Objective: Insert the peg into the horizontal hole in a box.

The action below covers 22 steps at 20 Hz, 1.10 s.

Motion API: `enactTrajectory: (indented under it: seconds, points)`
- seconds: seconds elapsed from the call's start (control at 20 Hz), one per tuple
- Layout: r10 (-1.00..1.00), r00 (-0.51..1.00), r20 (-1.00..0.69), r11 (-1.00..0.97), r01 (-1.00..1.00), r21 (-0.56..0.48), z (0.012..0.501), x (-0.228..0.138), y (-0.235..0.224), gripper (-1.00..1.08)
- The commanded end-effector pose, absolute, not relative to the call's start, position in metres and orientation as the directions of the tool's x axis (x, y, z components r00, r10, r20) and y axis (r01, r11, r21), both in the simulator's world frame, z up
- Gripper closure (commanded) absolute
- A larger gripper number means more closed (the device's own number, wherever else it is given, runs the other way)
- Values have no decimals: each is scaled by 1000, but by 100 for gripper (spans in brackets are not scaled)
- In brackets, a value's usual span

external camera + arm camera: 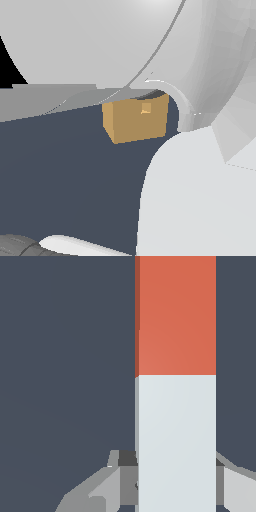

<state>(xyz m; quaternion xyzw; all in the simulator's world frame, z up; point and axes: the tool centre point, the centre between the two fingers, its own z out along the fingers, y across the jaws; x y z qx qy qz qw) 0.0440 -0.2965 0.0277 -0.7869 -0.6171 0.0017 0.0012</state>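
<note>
held the peg (pixel 176 406) by its white end in the pincer (pixel 175 491), orange end toward twelve o'clock. looked stiff, light, smooth. tan box (pixel 135 122) sat on the desk (pixel 60 170), hole (pixel 146 107) visible.

The floor (pixel 65 170) is one flat surface of dark blue-grey colour, with no pattern and no seams. In the wrist view the same dark surface (pixel 65 381) fills all the space behind the tool, evenly lit. In front of the far side, a pale grey band (pixel 35 102) of the robot arm crosses the view. A small black area (pixel 7 65) shows above this band.
</note>
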Motion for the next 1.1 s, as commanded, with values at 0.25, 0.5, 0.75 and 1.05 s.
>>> enactTrajectory:
  seconds: [0.25,0.5,0.75,1.05]
  points:
    - [1000,18,-2,-18,1000,0,65,97,-191,108]
    - [987,-162,-2,162,987,0,93,120,-99,108]
    - [958,-286,-1,286,958,0,113,125,-32,108]
    - [934,-357,-1,357,934,0,124,124,7,108]
